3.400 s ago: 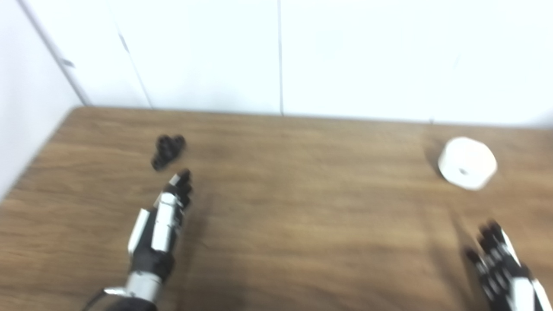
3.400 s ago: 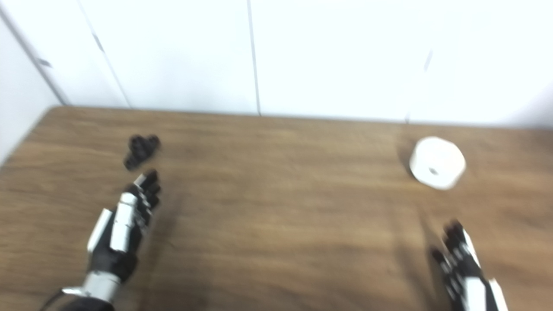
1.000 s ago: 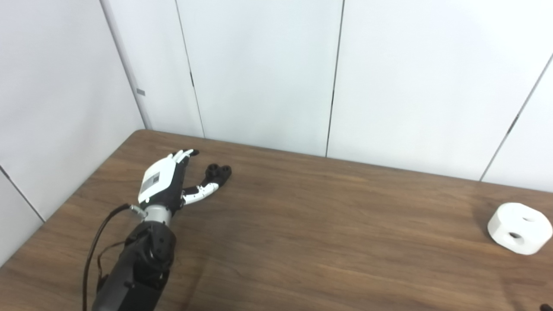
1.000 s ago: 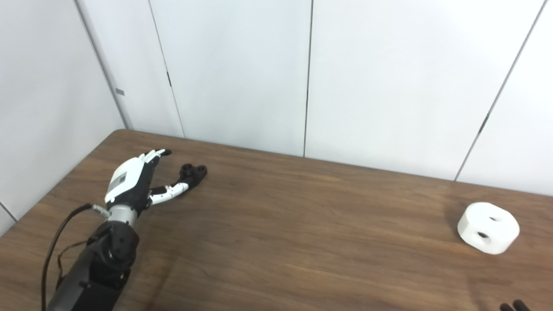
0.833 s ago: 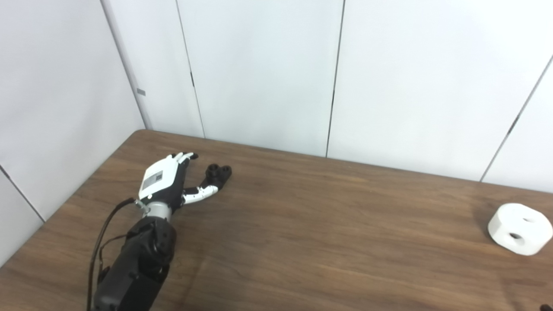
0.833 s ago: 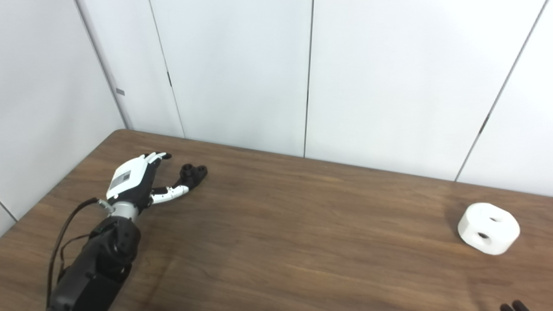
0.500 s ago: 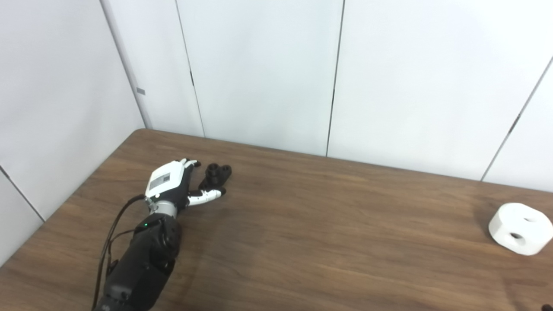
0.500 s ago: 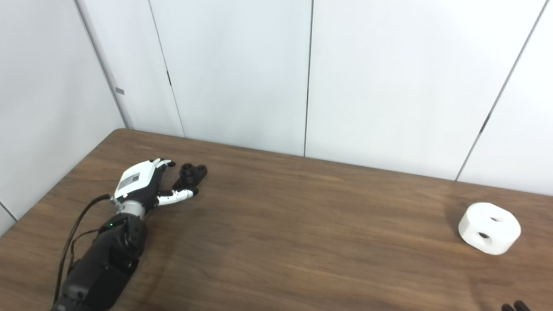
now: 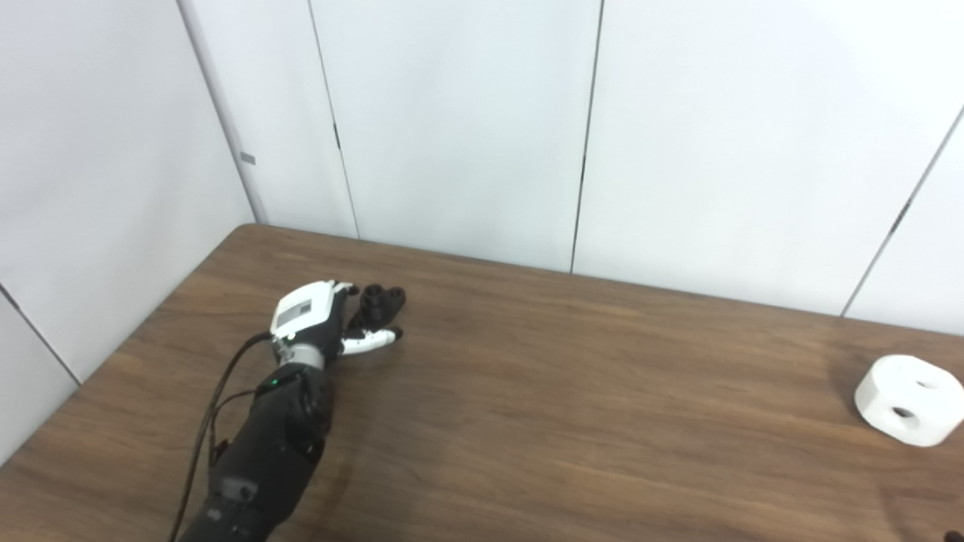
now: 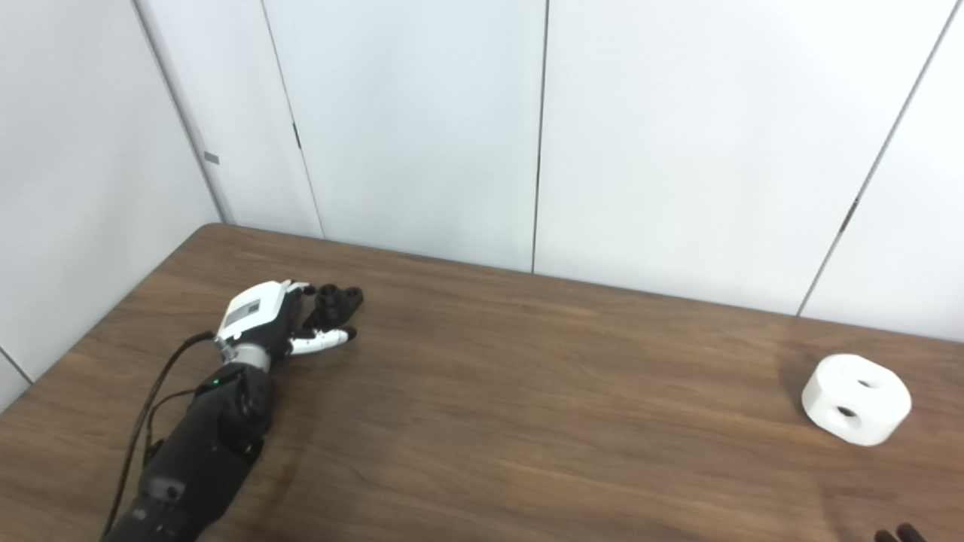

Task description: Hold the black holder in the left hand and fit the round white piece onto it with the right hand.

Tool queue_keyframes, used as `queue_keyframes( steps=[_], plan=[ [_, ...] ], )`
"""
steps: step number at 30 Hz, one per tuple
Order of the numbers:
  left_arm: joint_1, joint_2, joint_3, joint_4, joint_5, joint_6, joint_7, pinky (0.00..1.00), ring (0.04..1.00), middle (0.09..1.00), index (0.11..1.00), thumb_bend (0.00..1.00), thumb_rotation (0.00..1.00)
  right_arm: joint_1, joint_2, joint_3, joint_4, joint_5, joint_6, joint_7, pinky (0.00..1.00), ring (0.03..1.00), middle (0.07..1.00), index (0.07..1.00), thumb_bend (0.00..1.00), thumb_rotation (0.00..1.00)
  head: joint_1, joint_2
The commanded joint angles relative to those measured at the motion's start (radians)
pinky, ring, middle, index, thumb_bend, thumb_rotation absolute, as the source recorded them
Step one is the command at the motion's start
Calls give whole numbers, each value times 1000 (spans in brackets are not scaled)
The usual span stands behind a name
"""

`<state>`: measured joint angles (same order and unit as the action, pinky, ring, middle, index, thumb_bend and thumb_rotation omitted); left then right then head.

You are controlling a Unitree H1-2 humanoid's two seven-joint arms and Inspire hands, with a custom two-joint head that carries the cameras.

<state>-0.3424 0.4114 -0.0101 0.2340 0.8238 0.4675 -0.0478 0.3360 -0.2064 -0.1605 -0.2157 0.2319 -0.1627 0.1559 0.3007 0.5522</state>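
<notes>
The left hand (image 9: pixel 312 320) lies low over the brown surface (image 9: pixel 527 391), reached far forward, its white back turned up. Its fingers (image 10: pixel 297 290) curl toward the holder (image 9: pixel 380 299), which sits right at their tips on the surface; the thumb (image 9: pixel 373 341) sticks out on the near side of the holder, just beside its base. Fingers and thumb are apart, half around the holder, and whether they touch it cannot be told; it is not lifted. A black cable (image 9: pixel 215 399) runs along the left forearm.

The white piece (image 9: pixel 910 390) rests on the surface far to the right of the left hand, well apart from the holder. It is a squat round block with two dark holes showing, one on top and one on its near side.

Of the right hand (image 10: pixel 896 534) only dark fingertips show at the bottom edge, nearer than the white piece and well apart from it; whether it is spread or closed cannot be told.

White wall panels (image 9: pixel 452 128) stand behind the surface.
</notes>
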Motion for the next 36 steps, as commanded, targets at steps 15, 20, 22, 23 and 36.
queue_keyframes(
  steps=[15, 20, 22, 23, 36],
  plan=[
    [-88, 28, -43, 70, 31, 2, 74, 963, 970, 928, 751, 820, 480, -2, 7, 19, -16, -4, -3, 5, 1000, 977, 929, 947, 538, 1000, -3, 5],
    [-92, 21, -36, 90, 64, 2, 77, 959, 964, 921, 740, 817, 472, -2, 8, 18, -18, 16, 1, 10, 1000, 981, 932, 956, 531, 1000, 0, 7],
    [-92, 21, -32, 96, 79, 2, 73, 960, 967, 921, 742, 814, 483, -1, 8, 18, -20, 16, 2, 9, 1000, 980, 929, 956, 529, 1000, 1, 9],
    [-91, 19, -29, 99, 88, 2, 71, 958, 966, 920, 743, 814, 486, 0, 7, 19, -21, 15, 2, 9, 1000, 980, 928, 956, 528, 1000, 3, 10],
    [-77, 13, -17, 123, 173, 2, 55, 941, 941, 905, 763, 823, 487, 0, -2, 20, -18, 7, -1, 10, 1000, 976, 931, 955, 561, 1000, 2, 19]
  ],
)
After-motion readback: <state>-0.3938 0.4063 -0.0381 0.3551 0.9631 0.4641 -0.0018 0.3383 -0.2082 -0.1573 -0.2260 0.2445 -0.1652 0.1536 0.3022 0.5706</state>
